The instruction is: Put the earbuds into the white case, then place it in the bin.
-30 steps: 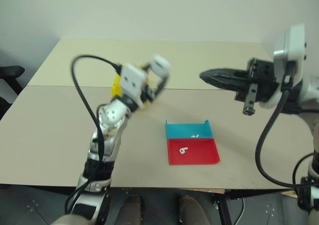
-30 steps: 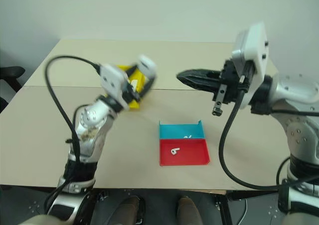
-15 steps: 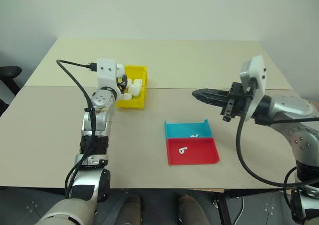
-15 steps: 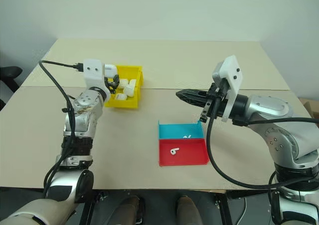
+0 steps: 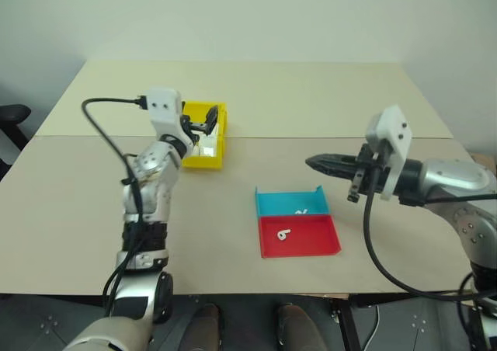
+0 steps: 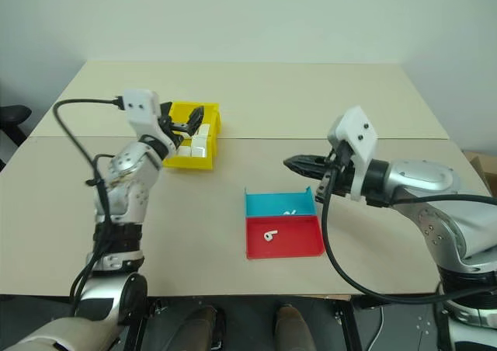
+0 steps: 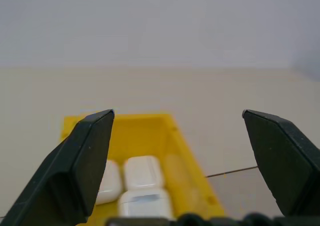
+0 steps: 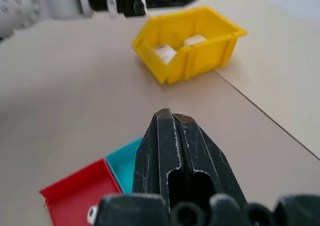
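Tan table (image 5: 93, 203): no readable writing on yellow bin (image 5: 211, 158)

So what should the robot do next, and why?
Probably lift the left gripper up and away from the yellow bin. Its fingers are spread open with nothing between them, and white cases lie inside the bin below, so the drop looks done. An earbud waits in the red tray, near the shut right gripper.
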Controlling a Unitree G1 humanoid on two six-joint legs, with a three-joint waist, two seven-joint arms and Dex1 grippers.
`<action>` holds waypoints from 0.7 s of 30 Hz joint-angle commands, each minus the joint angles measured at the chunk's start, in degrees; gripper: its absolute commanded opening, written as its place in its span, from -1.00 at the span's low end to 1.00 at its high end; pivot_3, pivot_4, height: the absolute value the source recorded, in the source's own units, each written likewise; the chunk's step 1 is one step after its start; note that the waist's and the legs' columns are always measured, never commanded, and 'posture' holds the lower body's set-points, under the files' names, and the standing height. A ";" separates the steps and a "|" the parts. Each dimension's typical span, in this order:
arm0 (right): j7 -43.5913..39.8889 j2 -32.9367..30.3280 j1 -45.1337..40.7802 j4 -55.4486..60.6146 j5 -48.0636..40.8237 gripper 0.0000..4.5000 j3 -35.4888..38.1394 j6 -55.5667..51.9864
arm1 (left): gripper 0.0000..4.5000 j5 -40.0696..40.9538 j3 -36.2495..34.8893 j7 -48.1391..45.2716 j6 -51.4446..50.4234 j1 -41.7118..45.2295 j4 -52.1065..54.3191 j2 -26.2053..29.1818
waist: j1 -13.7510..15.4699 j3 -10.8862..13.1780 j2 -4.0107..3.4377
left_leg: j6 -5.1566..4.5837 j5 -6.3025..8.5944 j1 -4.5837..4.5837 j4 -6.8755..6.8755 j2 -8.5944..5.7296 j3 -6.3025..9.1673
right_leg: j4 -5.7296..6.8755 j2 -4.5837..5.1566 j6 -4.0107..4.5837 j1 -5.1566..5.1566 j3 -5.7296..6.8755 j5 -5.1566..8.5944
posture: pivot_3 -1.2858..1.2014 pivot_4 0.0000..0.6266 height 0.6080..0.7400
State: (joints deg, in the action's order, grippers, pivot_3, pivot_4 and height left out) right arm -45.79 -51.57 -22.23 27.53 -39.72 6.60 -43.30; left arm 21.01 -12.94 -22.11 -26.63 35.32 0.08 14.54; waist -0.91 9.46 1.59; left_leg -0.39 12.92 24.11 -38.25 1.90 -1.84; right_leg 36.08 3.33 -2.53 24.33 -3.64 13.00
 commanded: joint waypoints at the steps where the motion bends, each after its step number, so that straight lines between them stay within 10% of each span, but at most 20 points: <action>1: -6.60 -2.54 4.33 -1.60 4.21 -1.00 3.70 9.35 | 0.98 4.56 -0.62 -7.48 -1.85 -7.88 12.05 5.92 | -0.21 0.00 0.00 | 0.00 0.00 0.00 0.00 0.00 0.00 | -0.01 0.00 0.00 0.01 0.00 0.00 | 0.03 -0.52 1.00; 11: -27.52 -7.18 8.19 -15.79 7.52 -1.00 8.04 29.16 | 0.98 33.02 -17.75 -14.13 -13.48 -33.01 37.12 18.67 | 0.04 0.01 0.01 | -0.02 -0.01 -0.60 -0.11 0.08 -0.20 | 0.06 -0.01 0.02 -0.43 -0.12 0.01 | 0.03 -0.52 1.00; 21: -39.20 -13.11 9.76 -22.57 11.66 -1.00 7.88 37.52 | 0.98 40.08 -24.17 -18.50 -13.52 -44.49 40.65 27.74 | 0.11 0.00 0.00 | -0.02 -0.01 -0.80 -0.04 0.09 -0.37 | 0.08 -0.02 0.18 -0.49 -0.20 0.17 | 0.03 -0.52 1.00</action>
